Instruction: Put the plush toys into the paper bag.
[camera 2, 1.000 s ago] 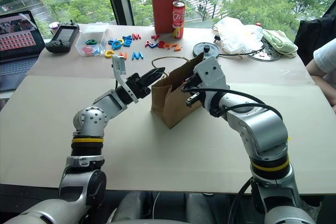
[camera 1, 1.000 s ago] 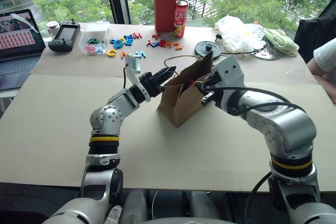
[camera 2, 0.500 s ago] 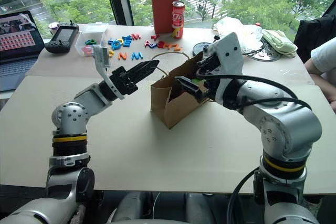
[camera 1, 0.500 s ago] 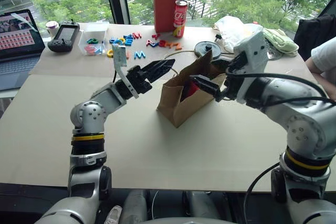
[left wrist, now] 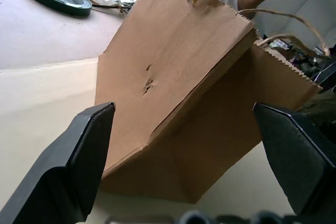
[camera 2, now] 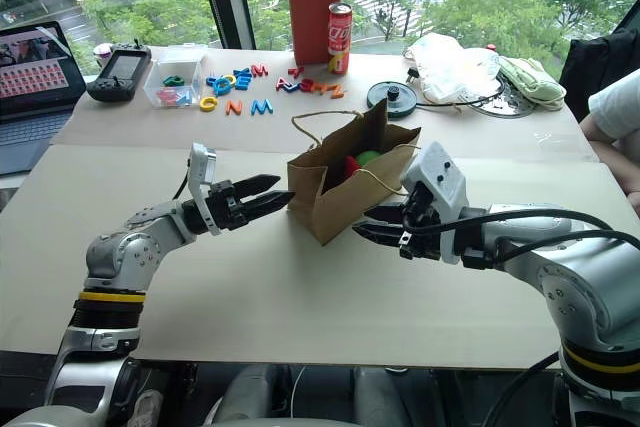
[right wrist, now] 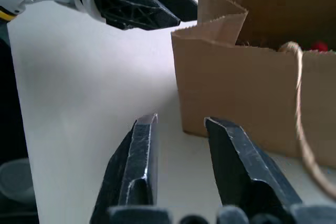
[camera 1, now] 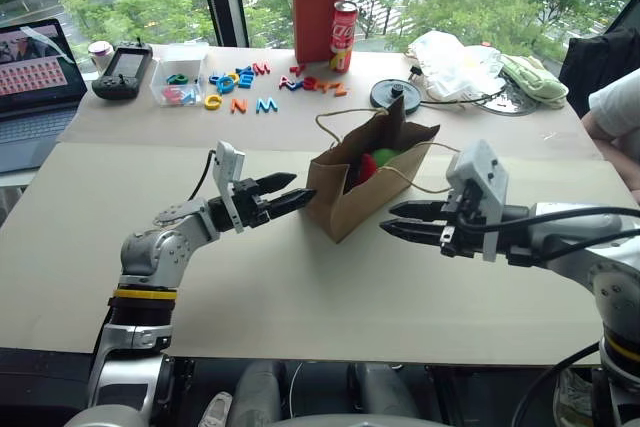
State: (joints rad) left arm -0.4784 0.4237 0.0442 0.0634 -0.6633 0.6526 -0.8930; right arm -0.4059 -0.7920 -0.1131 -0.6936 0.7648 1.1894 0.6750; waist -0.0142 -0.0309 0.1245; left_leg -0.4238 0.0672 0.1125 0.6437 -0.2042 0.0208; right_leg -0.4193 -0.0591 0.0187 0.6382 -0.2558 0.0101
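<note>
Plush toys (camera 1: 372, 163), one red and one green, sit down inside the paper bag (camera 1: 368, 179), which stands on the table (camera 1: 300, 287) right between the two sets of jaws. I can see the red one beside the green one through the bag's open top.

On one side, the left gripper (camera 1: 282, 194) has its jaws spread wide and holds nothing. Its tips point at the bag's side, very near but not touching.

On the other side, the right gripper (camera 1: 405, 220) has its jaws only a little apart, and nothing is between them either. Its tips stop just short of the bag, close to one thin loop handle.

I think the job is nearly done, since both toys look to be in the bag. Next, the arms likely need to close their jaws on the bag's sides and grip it.

Farther off past the bag are colourful letters (camera 1: 240, 77), a red can (camera 1: 344, 35) and a laptop (camera 1: 35, 72).
</note>
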